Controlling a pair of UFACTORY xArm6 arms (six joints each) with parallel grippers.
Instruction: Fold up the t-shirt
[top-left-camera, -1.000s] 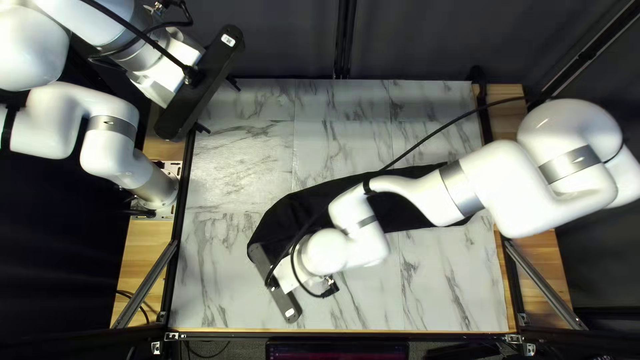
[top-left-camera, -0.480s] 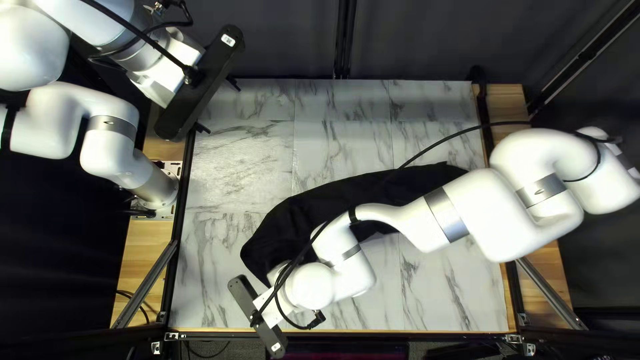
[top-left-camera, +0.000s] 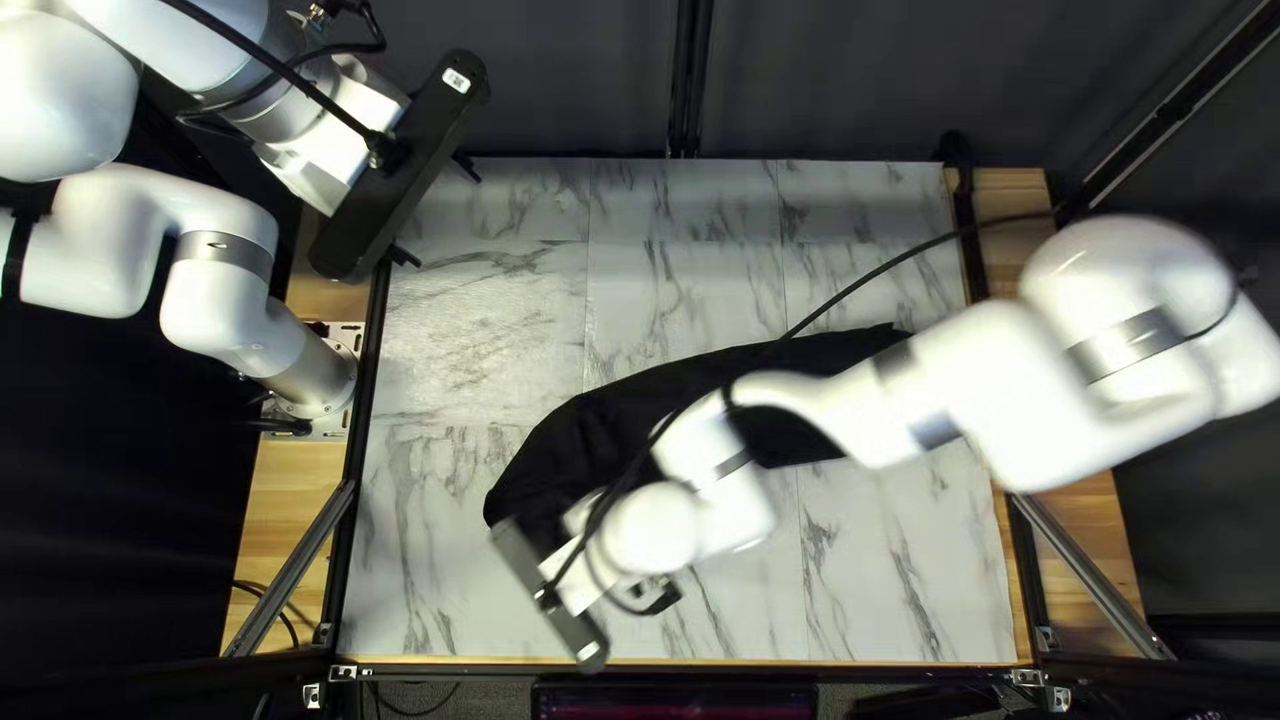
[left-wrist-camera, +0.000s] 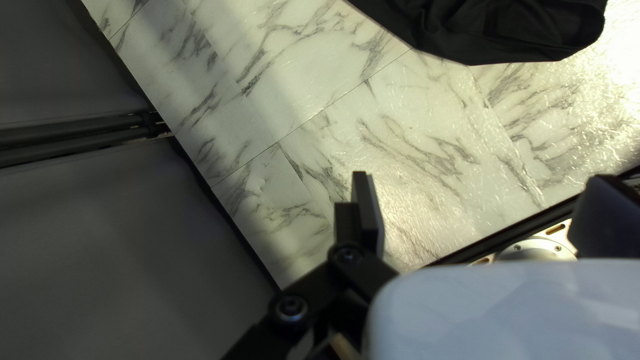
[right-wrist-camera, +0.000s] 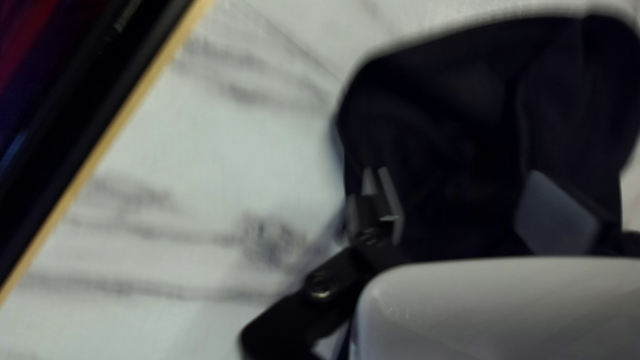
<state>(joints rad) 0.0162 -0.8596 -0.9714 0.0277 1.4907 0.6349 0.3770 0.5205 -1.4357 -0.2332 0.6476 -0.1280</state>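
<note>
Spreading before a dark curtain [top-left-camera: 854,80], the bench [top-left-camera: 467,360] has a white, grey-veined, marble-look top, flanked by wooden strips [top-left-camera: 287,514]. The right arm [top-left-camera: 1020,380] and its cable [top-left-camera: 854,284] partly cover the black t-shirt [top-left-camera: 574,454], a long, wrinkled band slanting from near the right edge toward the near left corner, its end rounded. The left claw [top-left-camera: 438,214] hangs by the far left corner, the right claw [top-left-camera: 567,620] at that rounded end, toward the near edge, both released, fingers apart.

Blk tee [top-left-camera: 567,447], wht tbl [top-left-camera: 480,320], gry veining.
</note>
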